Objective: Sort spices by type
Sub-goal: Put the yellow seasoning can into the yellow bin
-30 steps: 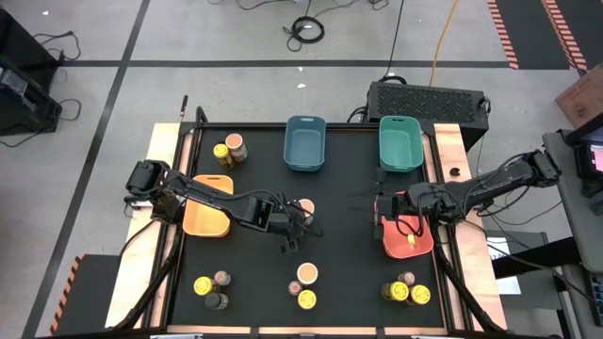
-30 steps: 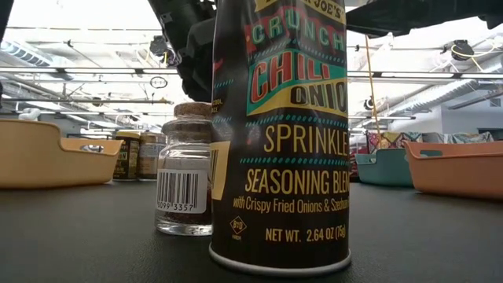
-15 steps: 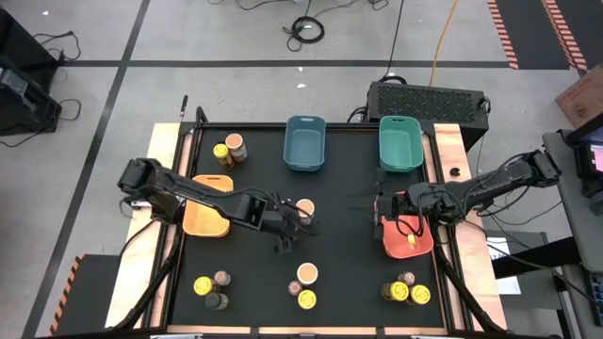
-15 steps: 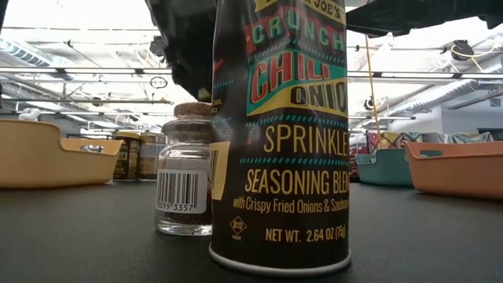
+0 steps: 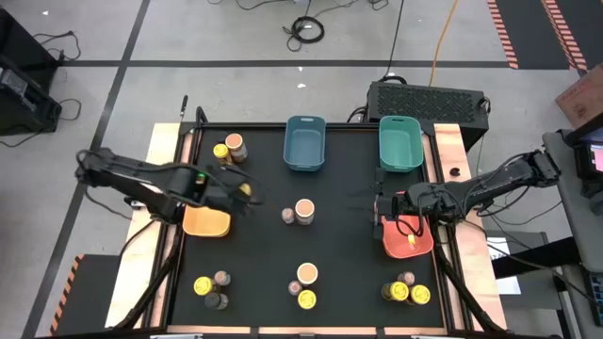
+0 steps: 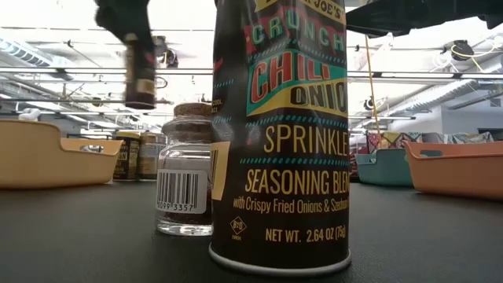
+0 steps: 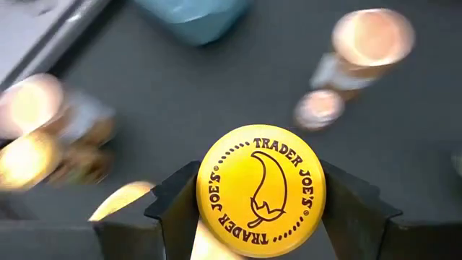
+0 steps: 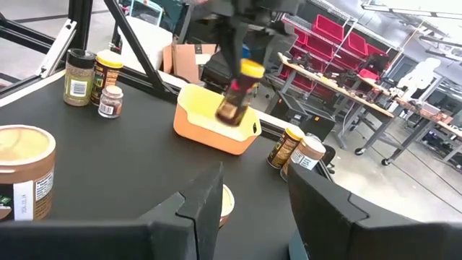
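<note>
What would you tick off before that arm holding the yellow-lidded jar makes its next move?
1. Grip: left gripper has its fingers on both sides of the yellow-lidded jar: ok.
2. Jar lifted off the table: ok, it hangs in the air in the low view.
3. Jar upright: ok, lid on top.
4. Drop spot: orange bin lies just beside the jar: ok.
5. Whether the bin is empty: ok, it is.
6. Right gripper out of the way, over by the red bin: ok.
</note>
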{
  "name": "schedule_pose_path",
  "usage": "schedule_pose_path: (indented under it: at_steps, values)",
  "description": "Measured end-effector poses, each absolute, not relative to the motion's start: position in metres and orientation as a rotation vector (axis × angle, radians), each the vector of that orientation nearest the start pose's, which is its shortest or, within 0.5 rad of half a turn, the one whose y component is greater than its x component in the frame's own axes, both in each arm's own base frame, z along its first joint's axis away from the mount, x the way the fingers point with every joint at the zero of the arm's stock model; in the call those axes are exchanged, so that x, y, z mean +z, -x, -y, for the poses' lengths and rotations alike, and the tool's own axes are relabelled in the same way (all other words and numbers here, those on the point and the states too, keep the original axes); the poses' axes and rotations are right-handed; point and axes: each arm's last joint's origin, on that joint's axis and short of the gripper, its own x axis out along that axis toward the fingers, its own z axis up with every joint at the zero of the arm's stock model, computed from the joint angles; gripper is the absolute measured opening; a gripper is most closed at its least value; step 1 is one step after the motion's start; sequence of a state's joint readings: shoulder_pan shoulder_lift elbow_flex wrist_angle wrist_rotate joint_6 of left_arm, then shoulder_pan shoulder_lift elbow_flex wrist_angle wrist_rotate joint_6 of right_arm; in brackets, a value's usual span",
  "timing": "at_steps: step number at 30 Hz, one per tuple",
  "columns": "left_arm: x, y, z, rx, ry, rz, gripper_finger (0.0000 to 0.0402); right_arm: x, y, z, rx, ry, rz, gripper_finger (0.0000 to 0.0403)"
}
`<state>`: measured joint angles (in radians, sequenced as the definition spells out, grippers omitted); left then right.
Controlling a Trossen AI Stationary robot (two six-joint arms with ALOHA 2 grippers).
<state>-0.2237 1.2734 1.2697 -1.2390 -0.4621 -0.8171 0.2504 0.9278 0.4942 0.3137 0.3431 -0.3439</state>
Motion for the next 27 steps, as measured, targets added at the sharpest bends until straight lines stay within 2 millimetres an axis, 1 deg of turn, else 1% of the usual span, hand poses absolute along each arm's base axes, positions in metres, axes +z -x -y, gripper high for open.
schedule_pose_path:
  at_steps: [4,6,8,14,21,24,27]
  values:
    - [0.331,-0.19,0.029,0.801,0.324,-1.019,0.0236,0.255,-0.2,-0.041,-0.073,0.375,-0.126,0.015]
    - [0.331,-0.184,0.027,0.851,0.328,-1.022,0.0236,0.255,-0.2,-0.041,-0.073,0.375,-0.126,0.015]
    - [0.325,-0.181,0.026,0.863,0.329,-1.02,0.0236,0.255,-0.2,-0.041,-0.073,0.375,-0.125,0.015]
    - [0.297,-0.177,0.022,0.942,0.315,-1.094,0.0236,0.255,-0.2,-0.041,-0.073,0.374,-0.124,0.015]
    - [0.268,-0.173,0.008,1.044,0.334,-1.15,0.0236,0.255,-0.2,-0.041,-0.074,0.362,-0.123,0.015]
    - [0.254,-0.173,0.005,1.047,0.352,-1.174,0.0236,0.255,-0.2,-0.041,-0.074,0.365,-0.123,0.015]
    - [0.241,-0.175,0.002,1.042,0.372,-1.157,0.0236,0.256,-0.2,-0.041,-0.074,0.367,-0.123,0.015]
